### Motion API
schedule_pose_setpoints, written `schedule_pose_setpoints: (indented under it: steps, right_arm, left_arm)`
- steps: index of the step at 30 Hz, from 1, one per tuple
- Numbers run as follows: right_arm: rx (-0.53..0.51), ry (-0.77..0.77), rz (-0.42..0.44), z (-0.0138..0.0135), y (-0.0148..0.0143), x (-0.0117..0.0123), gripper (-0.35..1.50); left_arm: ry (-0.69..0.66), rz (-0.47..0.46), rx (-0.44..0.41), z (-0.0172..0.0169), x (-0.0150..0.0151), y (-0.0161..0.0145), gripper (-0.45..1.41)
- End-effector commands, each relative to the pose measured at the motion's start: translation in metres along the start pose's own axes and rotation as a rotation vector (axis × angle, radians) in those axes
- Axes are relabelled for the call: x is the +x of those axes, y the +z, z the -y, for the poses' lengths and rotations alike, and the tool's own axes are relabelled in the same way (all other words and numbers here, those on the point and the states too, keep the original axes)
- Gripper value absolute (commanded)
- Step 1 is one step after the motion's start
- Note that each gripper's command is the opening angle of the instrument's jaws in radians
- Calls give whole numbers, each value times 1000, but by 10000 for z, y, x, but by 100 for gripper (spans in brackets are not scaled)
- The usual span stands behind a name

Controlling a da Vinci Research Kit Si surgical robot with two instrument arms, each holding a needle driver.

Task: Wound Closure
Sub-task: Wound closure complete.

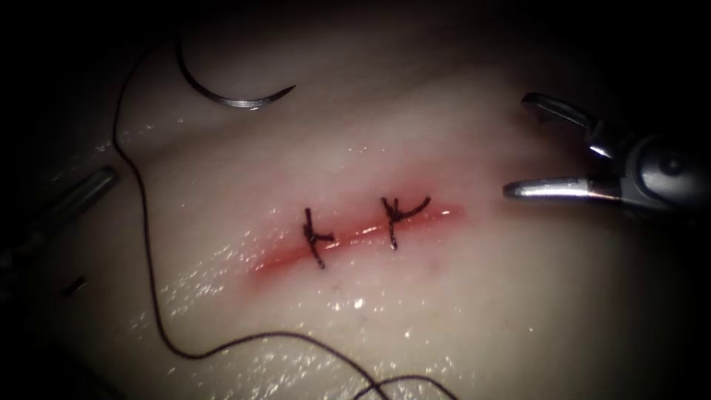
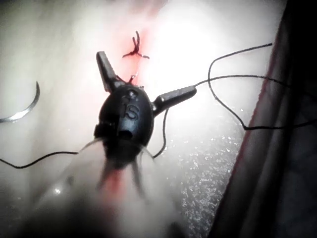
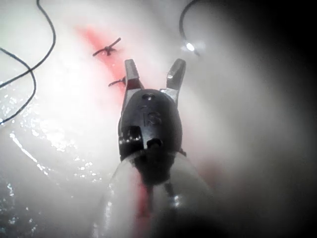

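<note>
The curved needle (image 1: 229, 96) lies loose on the tissue (image 1: 459, 296), up and to the left of the cut (image 1: 355, 233), with no part of it in the tissue. Its dark thread (image 1: 148, 259) runs down the left side and curls along the near edge. Two tied stitches (image 1: 317, 238) (image 1: 400, 215) cross the cut. My right tool (image 1: 516, 144) hovers right of the cut, open and holding nothing; its own view shows the same (image 3: 154, 63). My left tool (image 1: 89, 189) sits dim at the far left, open and holding nothing (image 2: 146, 72), with the thread (image 2: 233, 79) passing close to one jaw.
Red fluid stains the cut's edges. The tissue surface is wet and glistening toward the near side. A short dark thread piece (image 1: 74, 285) lies at the left. The needle (image 2: 22, 111) rests beside the left tool, and the stitches (image 3: 106, 49) lie just past the right tool.
</note>
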Motion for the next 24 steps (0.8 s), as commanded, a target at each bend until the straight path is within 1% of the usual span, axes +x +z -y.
schedule_pose_setpoints:
  steps: [1, 3, 4, 6, 10, 11, 12, 17, 20, 22, 24]
  right_arm:
    - [26, -23, -5, -4, 9, 4, 118]
    - [61, -59, -18, -10, 9, 8, 118]
    - [81, -76, -34, -7, 7, 4, 122]
    - [83, -85, -25, -3, 6, 1, 118]
    - [86, -100, -16, -3, 8, -1, 120]
    - [87, -114, -15, -1, 8, -3, 123]
    - [87, -120, -16, -1, 9, -3, 123]
    - [89, -132, -17, -2, 7, -3, 123]
    - [86, -139, -15, -4, 7, -5, 123]
    - [77, -147, -11, -4, 8, -6, 122]
    - [78, -148, -9, -4, 8, -7, 122]
  left_arm:
    - [4, -12, -9, 2, -9, 9, 88]
    - [10, -24, -21, 8, -18, 15, 83]
    - [23, -46, -42, 16, -29, 20, 81]
    - [17, -67, -63, 28, -38, 25, 81]
    - [-13, -114, -33, 49, -54, 32, 81]
    - [-21, -144, -12, 58, -62, 36, 81]
    - [-26, -156, -3, 60, -69, 39, 78]
    - [-62, -169, -1, 57, -81, 46, 78]
    - [-76, -193, -27, 55, -81, 54, 78]
    - [-92, -225, -46, 52, -79, 59, 71]
    - [-92, -228, -50, 50, -78, 60, 69]
